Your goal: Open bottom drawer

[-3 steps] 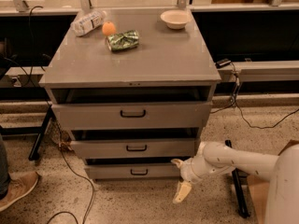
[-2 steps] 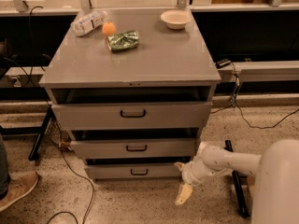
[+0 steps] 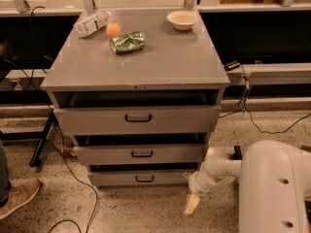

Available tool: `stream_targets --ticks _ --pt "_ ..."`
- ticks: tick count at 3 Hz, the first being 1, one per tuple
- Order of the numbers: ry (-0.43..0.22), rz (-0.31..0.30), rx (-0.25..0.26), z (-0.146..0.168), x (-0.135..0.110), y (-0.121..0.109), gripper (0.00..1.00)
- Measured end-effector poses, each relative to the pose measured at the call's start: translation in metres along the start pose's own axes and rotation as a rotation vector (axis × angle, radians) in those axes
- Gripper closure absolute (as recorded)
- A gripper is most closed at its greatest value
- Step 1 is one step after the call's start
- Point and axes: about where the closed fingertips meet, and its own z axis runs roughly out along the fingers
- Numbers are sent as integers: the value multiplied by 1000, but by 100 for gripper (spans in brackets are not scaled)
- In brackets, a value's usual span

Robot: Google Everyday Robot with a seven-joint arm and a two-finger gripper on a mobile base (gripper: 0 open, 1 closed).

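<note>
The grey cabinet (image 3: 141, 62) has three drawers stacked in its front. The bottom drawer (image 3: 112, 179) is the lowest and narrowest front, with a small black bar handle (image 3: 145, 179). It sits close to the floor, and a dark gap shows above its front. My gripper (image 3: 191, 198) hangs low at the drawer's right end, just off the cabinet's lower right corner. It is to the right of the handle and not on it. My white arm (image 3: 272, 188) reaches in from the lower right.
On the cabinet top are a plastic bottle (image 3: 91, 23), an orange (image 3: 112, 29), a green bag (image 3: 128, 41) and a white bowl (image 3: 181, 19). Cables (image 3: 73, 178) trail on the floor at left. A person's shoe (image 3: 17, 195) is at lower left.
My arm's large white link has come further into the lower right of the view. The gripper stays low beside the bottom drawer's right end. The drawers have not moved.
</note>
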Motion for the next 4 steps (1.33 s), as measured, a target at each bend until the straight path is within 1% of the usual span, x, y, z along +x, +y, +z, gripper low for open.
stream_targets --ticks 1,2,3,4 --pt "19 -46 11 27 3 -16 0" --pt "22 -54 16 29 2 -18 0" --pt "41 -90 44 40 2 -27 0" --pt "72 -140 91 52 2 -49 0"
